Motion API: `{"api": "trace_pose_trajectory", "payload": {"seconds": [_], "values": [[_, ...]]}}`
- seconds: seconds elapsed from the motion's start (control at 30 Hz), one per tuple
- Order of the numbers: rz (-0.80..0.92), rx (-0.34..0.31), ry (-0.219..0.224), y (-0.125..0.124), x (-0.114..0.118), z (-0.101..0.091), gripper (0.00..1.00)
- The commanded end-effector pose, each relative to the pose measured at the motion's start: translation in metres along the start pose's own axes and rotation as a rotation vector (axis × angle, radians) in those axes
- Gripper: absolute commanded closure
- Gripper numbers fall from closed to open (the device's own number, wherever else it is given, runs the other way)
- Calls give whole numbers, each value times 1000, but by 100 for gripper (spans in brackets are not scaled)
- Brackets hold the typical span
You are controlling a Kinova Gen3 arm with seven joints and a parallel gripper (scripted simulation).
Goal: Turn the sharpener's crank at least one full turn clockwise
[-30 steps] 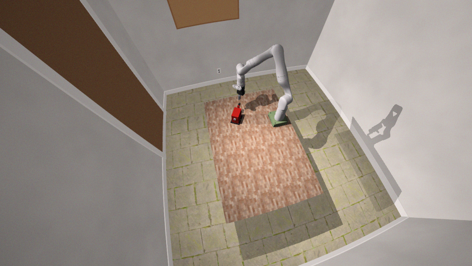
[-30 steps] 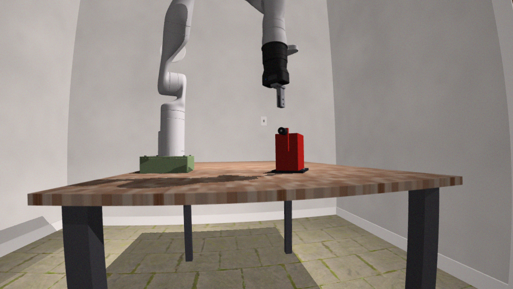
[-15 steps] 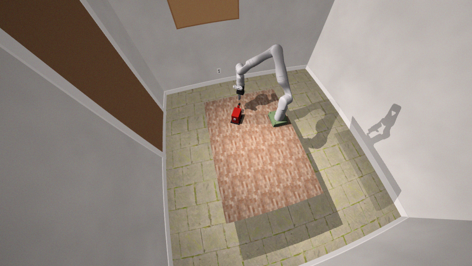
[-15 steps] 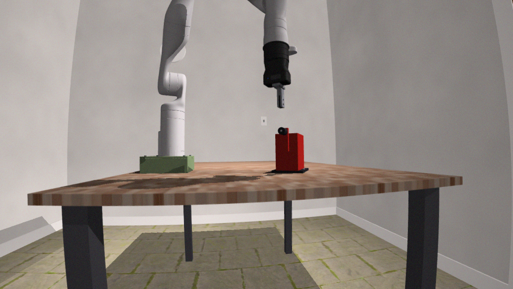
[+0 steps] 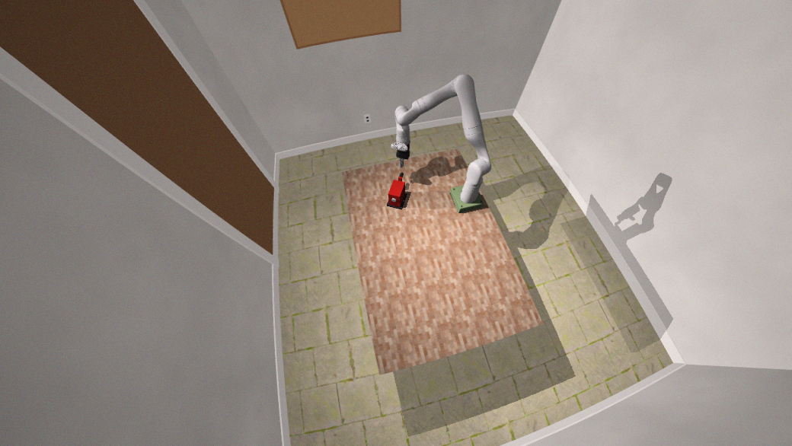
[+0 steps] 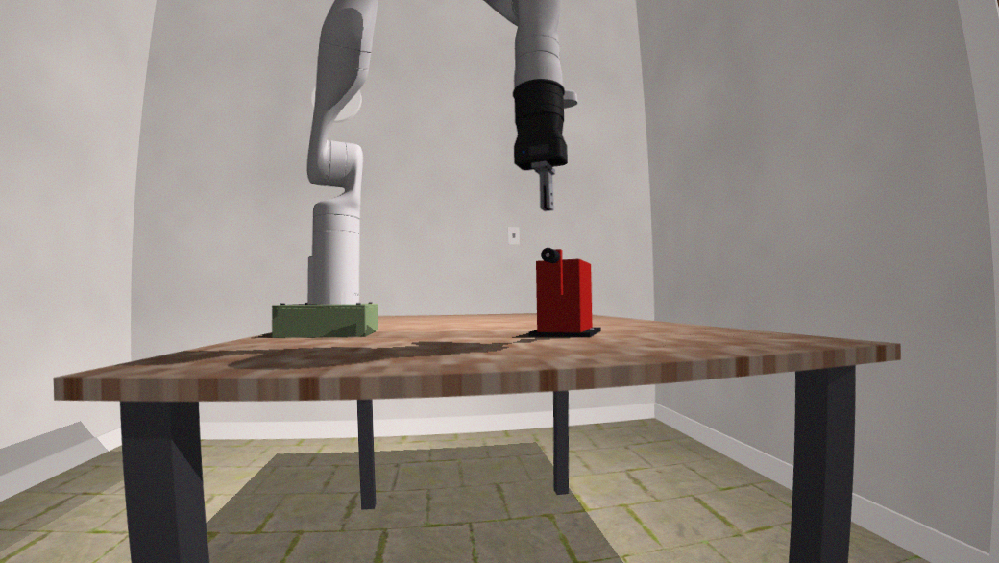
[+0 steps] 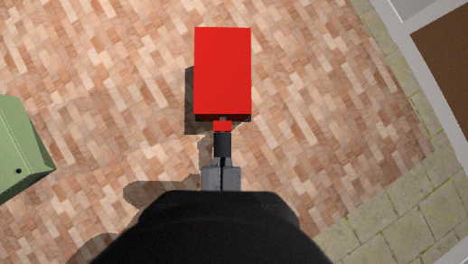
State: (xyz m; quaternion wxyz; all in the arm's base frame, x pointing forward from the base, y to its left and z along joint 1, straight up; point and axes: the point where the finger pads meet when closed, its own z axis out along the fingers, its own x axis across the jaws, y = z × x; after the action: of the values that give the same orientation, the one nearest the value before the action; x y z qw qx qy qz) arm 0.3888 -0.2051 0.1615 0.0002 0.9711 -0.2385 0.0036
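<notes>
1. The red sharpener [image 6: 563, 296] stands on the wooden table [image 6: 447, 359], beside the arm's green base [image 6: 325, 320].
2. The gripper [image 6: 547, 197] hangs above the sharpener's black crank knob [image 6: 549, 255], jaws pressed together, holding nothing.

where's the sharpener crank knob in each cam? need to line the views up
Top: black crank knob at the far end of the red sharpener, under the shut gripper.
Exterior: knob at the sharpener's upper left, below the fingers.
Wrist: knob centre frame, between the red body and the fingers.
Shared landmark: green arm base.
</notes>
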Motion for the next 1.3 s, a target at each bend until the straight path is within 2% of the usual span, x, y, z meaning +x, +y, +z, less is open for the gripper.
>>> {"api": "trace_pose_trajectory", "payload": {"seconds": [0.0,0.17,0.2,1.27], "values": [[-11,-3,-2,2,0,-1,100],[-12,-3,-2,2,0,-1,100],[-12,-3,-2,2,0,-1,3],[-12,-3,-2,2,0,-1,3]]}}
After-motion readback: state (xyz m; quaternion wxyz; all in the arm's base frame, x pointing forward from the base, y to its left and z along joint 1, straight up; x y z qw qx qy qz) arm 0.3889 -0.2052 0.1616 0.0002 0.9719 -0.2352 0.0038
